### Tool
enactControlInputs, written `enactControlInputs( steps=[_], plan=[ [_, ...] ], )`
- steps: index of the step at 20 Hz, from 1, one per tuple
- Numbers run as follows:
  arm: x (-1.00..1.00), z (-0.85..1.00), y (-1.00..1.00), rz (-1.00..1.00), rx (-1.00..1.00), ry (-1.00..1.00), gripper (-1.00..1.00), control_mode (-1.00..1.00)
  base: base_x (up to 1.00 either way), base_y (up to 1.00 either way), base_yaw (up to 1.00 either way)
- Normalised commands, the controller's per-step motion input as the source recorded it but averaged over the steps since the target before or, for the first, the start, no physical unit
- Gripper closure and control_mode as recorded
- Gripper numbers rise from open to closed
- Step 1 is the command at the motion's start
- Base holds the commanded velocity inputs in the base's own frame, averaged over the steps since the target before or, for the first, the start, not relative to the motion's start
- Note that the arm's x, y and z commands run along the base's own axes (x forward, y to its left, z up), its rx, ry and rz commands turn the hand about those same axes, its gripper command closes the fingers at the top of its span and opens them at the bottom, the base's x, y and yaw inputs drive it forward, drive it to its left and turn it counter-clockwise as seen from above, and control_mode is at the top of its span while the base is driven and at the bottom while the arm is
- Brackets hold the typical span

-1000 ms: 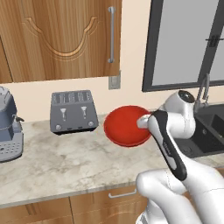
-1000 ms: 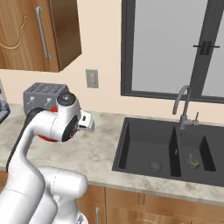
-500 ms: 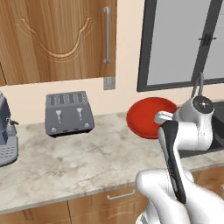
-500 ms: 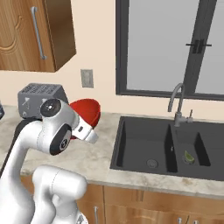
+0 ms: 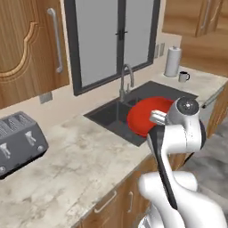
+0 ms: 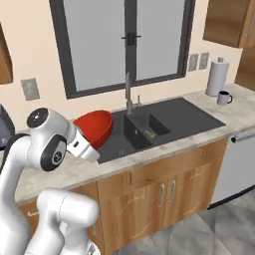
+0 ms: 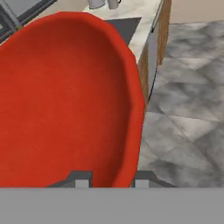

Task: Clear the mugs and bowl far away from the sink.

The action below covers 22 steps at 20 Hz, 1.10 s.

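hand view: two-finger gripper (image 7: 108, 180) pinches the rim of the wide shallow red bowl (image 7: 65, 100), held tilted in front of the black two-basin sink (image 6: 164, 122).

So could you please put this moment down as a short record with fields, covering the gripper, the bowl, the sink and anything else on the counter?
gripper: gripper shut on the rim of the bowl, holding it tilted off the counter
bowl: red bowl carried in front of the sink
sink: black two-basin sink with grey tap behind it
mug: light grey mug on the counter right of the sink, beside the paper towel roll
toaster: toaster on the counter far left
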Motion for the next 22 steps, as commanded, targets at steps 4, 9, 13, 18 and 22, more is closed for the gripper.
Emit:
enactControlInputs(
  steps=[4,9,13,18,22],
  plan=[
    [0.0,0.0,0.0,0.0,0.0,0.0,1.0,1.0,0.0,0.13,-1.0],
    [0.0,0.0,0.0,0.0,0.0,0.0,1.0,1.0,0.0,0.08,-1.0],
    [0.0,0.0,0.0,0.0,0.0,0.0,1.0,1.0,0.0,0.05,-1.0],
    [0.0,0.0,0.0,0.0,0.0,0.0,1.0,1.0,0.0,0.03,-1.0],
    [0.0,0.0,0.0,0.0,0.0,0.0,1.0,1.0,0.0,0.01,-1.0]
  ],
)
